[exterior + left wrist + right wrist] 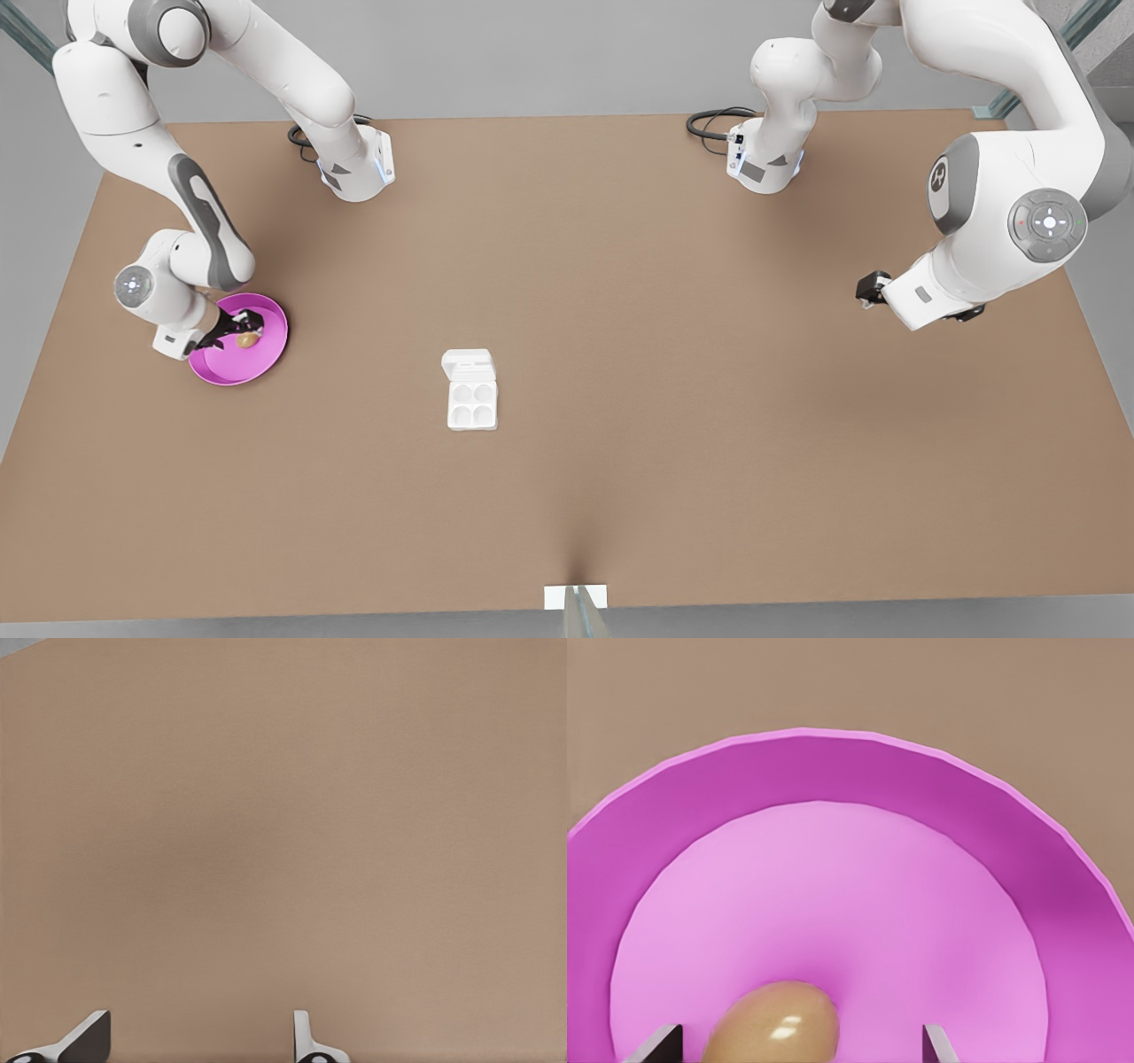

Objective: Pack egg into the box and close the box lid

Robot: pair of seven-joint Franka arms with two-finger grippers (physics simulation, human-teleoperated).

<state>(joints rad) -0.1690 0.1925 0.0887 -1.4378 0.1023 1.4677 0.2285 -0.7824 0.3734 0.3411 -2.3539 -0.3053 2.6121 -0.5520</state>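
Observation:
The tan-brown egg [247, 338] [775, 1023] lies in a round pink plate [239, 368] [859, 780] at the front view's left. My right gripper [232, 332] [799, 1045] is low over that plate, open, with the egg between its fingers and nearer one of them; gaps show on both sides. The white box [472, 405] sits mid-table with its four cups bare. Its lid [468, 361] is folded back, away from the cups. My left gripper [964, 313] [195, 1036] waits open over bare table at the front view's right.
The brown table [673, 354] stretches wide between plate, box and the waiting arm. Both arm bases [354, 168] [766, 159] with black cables stand at the far edge. A small white marker [576, 595] sits at the near edge.

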